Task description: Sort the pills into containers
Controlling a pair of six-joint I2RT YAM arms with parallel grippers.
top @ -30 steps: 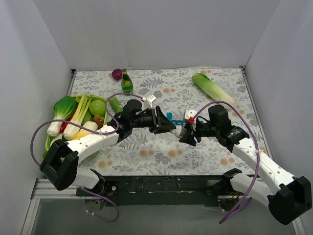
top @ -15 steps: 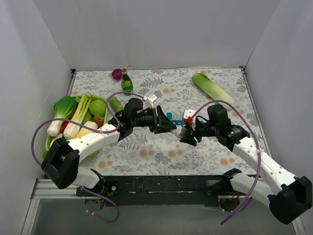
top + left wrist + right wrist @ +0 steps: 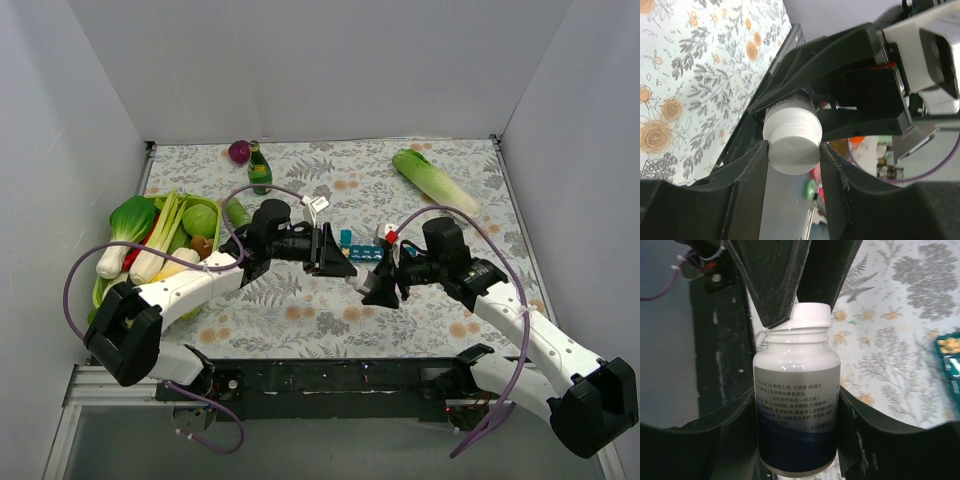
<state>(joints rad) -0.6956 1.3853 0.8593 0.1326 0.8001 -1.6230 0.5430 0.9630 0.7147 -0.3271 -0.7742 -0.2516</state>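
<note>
Floral bench [image 3: 300, 320]; pill bottle [image 3: 796, 390] lay left-right: right tool [image 3: 796, 430] clamped body, left tool [image 3: 793, 160] clamped cap [image 3: 791, 140]; pill box [image 3: 362, 243] just farther.

White cap [image 3: 794, 156] in left tool [image 3: 793, 146]

Pale grey walls [image 3: 320, 70] on three sides, floral-print tabletop [image 3: 300, 320] — even light

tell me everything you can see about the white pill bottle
The white pill bottle looks like opaque plastic, with a ribbed white cap on its neck and a grey and dark blue label of small printed text. It is held off the table: the right gripper clamps its body, the left gripper its cap.
</note>
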